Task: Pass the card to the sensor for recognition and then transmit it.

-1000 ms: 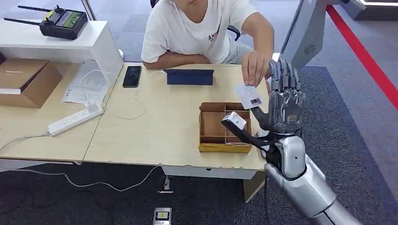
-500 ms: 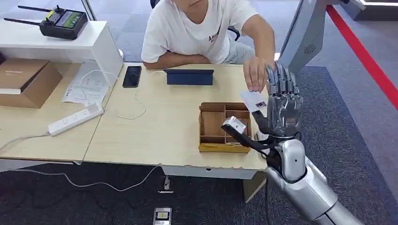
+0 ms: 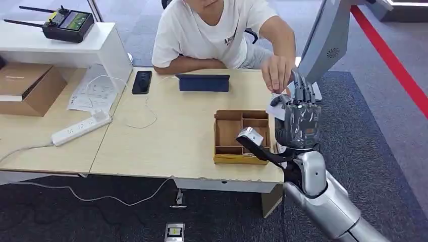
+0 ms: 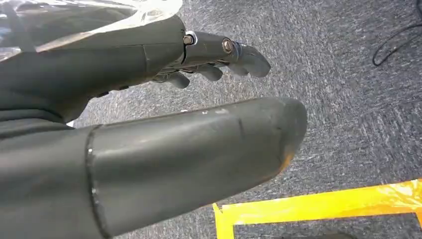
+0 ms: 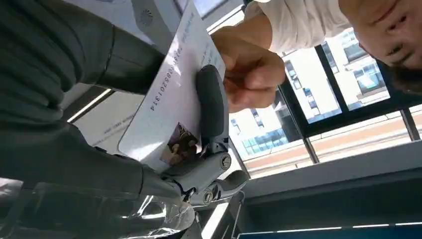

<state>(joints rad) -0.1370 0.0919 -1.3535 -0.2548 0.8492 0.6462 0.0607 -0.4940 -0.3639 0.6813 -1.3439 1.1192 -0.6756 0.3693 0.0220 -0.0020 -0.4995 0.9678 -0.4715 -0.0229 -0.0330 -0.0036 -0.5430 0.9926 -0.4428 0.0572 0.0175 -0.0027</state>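
The light wooden counter (image 3: 166, 136) fills the middle of the head view, and the person in a white T-shirt (image 3: 207, 30) sits behind it at the upper centre of the frame. Right of centre on the counter stands the brown cardboard box with compartments (image 3: 228, 136), and at the upper centre a dark blue flat tablet-like device (image 3: 203, 82) lies in front of the person; I cannot tell whether this is the sensor. At the right of the frame the right robot hand (image 3: 299, 113) is raised, with its fingers bent around the white plastic card with a small photo and printed numbers (image 5: 169, 109). In the right wrist view the index finger presses on the face of the card, so the hand holds it, while the person's hand (image 5: 251, 74) pinches the far end of the same card. The step in hand seems to be the taking over of the card. To do it well, I think the robot hand should close firmly on the card before the person lets go, keep it flat and unbent, and move toward the sensor only afterwards. The left robot hand (image 4: 149, 124) hangs over the grey carpet with fingers apart and holds nothing.
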